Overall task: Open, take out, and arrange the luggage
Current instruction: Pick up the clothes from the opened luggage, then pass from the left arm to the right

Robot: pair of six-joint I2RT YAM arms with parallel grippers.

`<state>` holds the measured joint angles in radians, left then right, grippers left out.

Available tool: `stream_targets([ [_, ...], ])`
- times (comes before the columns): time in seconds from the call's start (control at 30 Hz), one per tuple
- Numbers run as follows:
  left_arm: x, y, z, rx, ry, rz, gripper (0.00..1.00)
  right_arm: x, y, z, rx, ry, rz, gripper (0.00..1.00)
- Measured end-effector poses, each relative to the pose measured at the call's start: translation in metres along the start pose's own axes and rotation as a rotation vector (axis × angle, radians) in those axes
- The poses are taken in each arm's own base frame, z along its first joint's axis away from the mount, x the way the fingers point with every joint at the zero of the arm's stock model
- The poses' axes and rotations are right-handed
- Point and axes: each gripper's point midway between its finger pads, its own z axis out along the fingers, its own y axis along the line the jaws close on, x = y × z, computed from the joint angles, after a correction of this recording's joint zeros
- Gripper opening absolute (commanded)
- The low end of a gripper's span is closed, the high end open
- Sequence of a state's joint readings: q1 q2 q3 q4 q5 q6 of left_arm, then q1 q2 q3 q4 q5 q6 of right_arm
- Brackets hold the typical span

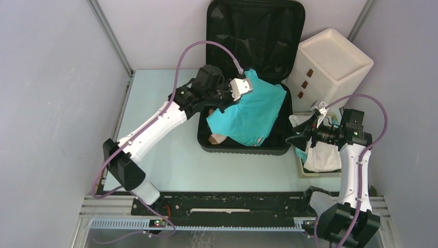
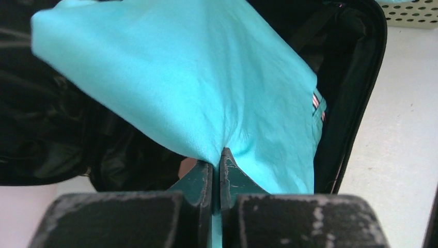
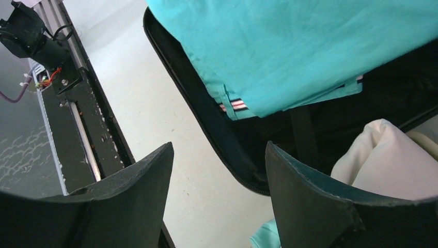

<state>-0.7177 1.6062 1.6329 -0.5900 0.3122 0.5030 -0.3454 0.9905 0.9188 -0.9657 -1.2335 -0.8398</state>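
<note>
Above the rear left part of the open luggage (image 1: 243, 149), the left gripper (image 2: 219, 160) is clenching a fold of a teal garment (image 2: 196, 77), its jaws pressing together with only the cloth between them. The garment is hanging from that pinch and spreading down into the lower shell, where its striped hem is lying near the front right of the black lining. A small tan thing is showing at the shell's front left, too little of it to make out.

The luggage is lying in the middle of the table (image 1: 165, 165), its lid standing upright against the back wall.

Just off the luggage's front right corner, the right gripper (image 3: 219, 155) is hovering with its jaws spread apart and nothing between them. Beside its fingers a white cloth (image 1: 323, 155) is bulging out of a pale slatted basket (image 1: 302, 168) sitting to the right of the luggage. Behind the basket, a white drawer box (image 1: 335, 57) is standing next to the raised lid.
</note>
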Motion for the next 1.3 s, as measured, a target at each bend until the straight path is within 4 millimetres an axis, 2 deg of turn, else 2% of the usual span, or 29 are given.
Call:
stream_targets([
  [0.1,-0.008,0.002,-0.009,-0.006,-0.024,0.071,0.00,-0.002,0.002,0.000,-0.013,-0.012,-0.019,0.75],
  [0.23,-0.015,0.003,-0.018,-0.005,-0.042,0.159,0.00,-0.010,0.006,0.001,-0.053,-0.053,-0.120,0.93],
  [0.3,-0.017,0.002,-0.021,0.003,-0.050,0.193,0.00,-0.020,0.009,0.000,-0.072,-0.080,-0.204,0.96],
  [0.4,-0.020,0.000,-0.027,0.012,-0.061,0.230,0.00,-0.053,0.013,0.003,-0.103,-0.118,-0.347,0.98],
  [0.53,-0.027,-0.004,-0.032,0.029,-0.086,0.257,0.00,-0.101,0.026,0.019,-0.173,-0.130,-0.464,1.00],
  [0.63,-0.030,-0.009,-0.034,0.044,-0.099,0.264,0.00,-0.133,0.034,0.036,-0.228,-0.133,-0.441,1.00],
  [0.7,-0.031,-0.011,-0.035,0.051,-0.104,0.268,0.00,-0.144,0.034,0.046,-0.249,-0.131,-0.403,1.00],
  [0.97,-0.034,-0.019,-0.033,0.070,-0.109,0.290,0.00,-0.139,0.022,0.068,-0.268,-0.082,-0.179,1.00],
  [1.03,-0.034,-0.020,-0.033,0.073,-0.108,0.290,0.00,-0.144,0.022,0.068,-0.257,-0.074,-0.164,1.00],
  [1.13,-0.033,-0.021,-0.033,0.076,-0.105,0.289,0.00,-0.166,0.021,0.062,-0.220,-0.086,-0.182,1.00],
  [1.23,-0.033,-0.022,-0.033,0.079,-0.104,0.290,0.00,-0.192,0.015,0.045,-0.165,-0.126,-0.201,1.00],
  [1.3,-0.032,-0.023,-0.033,0.081,-0.101,0.292,0.00,-0.201,0.005,0.033,-0.117,-0.144,-0.201,1.00],
])
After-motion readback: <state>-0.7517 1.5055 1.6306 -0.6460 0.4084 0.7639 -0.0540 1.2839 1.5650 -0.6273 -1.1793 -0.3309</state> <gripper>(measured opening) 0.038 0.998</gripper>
